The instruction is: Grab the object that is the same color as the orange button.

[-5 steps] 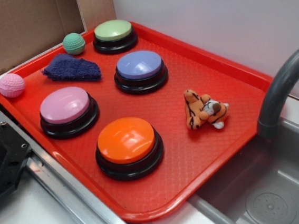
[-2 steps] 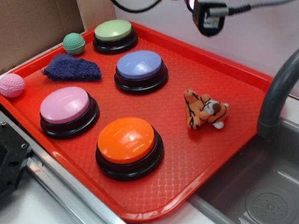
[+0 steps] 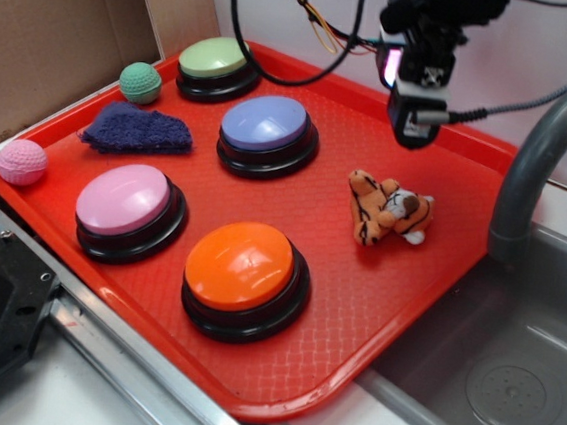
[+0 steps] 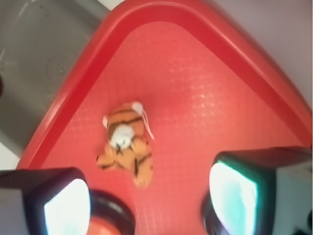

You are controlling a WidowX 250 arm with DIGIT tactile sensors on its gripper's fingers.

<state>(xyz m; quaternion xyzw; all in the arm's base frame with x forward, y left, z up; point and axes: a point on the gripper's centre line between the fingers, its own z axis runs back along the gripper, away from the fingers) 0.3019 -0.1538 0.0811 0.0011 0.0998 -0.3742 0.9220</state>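
the red tray [image 3: 437, 288] carries four dome buttons, and the orange button [image 3: 244, 274] sits at its near edge, with the pink button [image 3: 128, 208] to its left. farther back stand the purple button [image 3: 268, 131] and, at the far left corner, the green button [image 3: 218, 66]. the plush tiger [image 3: 388, 209] lies on its side on bare tray to the right of the purple button and beyond the orange one, well apart from both. in the wrist view the tiger [image 4: 125, 144] shows orange with black stripes and a white face, lying near the tray's raised rim [image 4: 68, 98], with the grey sink [image 4: 34, 58] beyond that rim. the gripper [image 3: 414, 125] hangs in the air above the far right part of the tray, just beyond the tiger and clear of it, cables trailing up behind. its jaws stand wide apart and hold nothing; in the wrist view the two fingertips [image 4: 66, 205] frame the bottom corners with the tiger between and ahead of them. a dark blue cloth [image 3: 137, 130] lies left of the purple button, a teal ball [image 3: 140, 82] beyond it, and a pink ball [image 3: 21, 162] by the tray's left corner. a grey tap [image 3: 541, 147] arches at the right over the sink [image 3: 509, 375].
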